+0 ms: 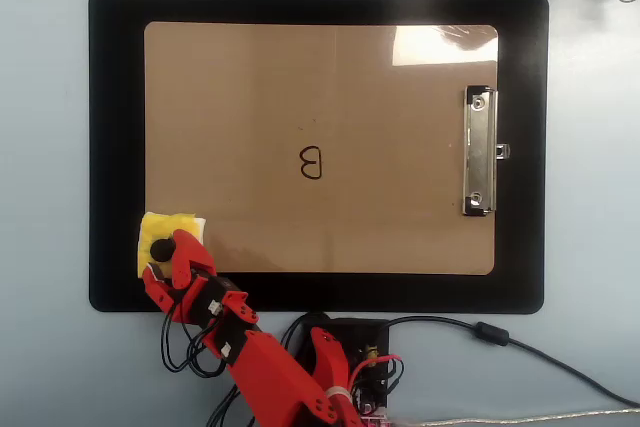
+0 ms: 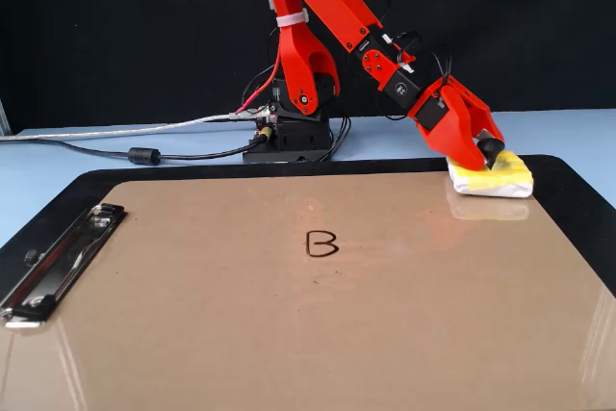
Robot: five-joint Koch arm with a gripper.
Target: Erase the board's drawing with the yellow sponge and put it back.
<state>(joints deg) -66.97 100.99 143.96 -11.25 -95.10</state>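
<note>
The gripper (image 2: 484, 154) is down on the yellow sponge (image 2: 499, 178), its red jaws closed around the black knob (image 1: 160, 252) at the sponge's centre. The sponge lies on the board's (image 1: 320, 97) corner, partly on the black mat (image 1: 115, 127); the "B" drawing (image 1: 311, 163) is unerased.

My pale blue table (image 1: 50, 147) carries a black mat (image 1: 115, 97); behind the table hangs a dark backdrop (image 2: 115, 36). Glare brightens the board's far corner.
</note>
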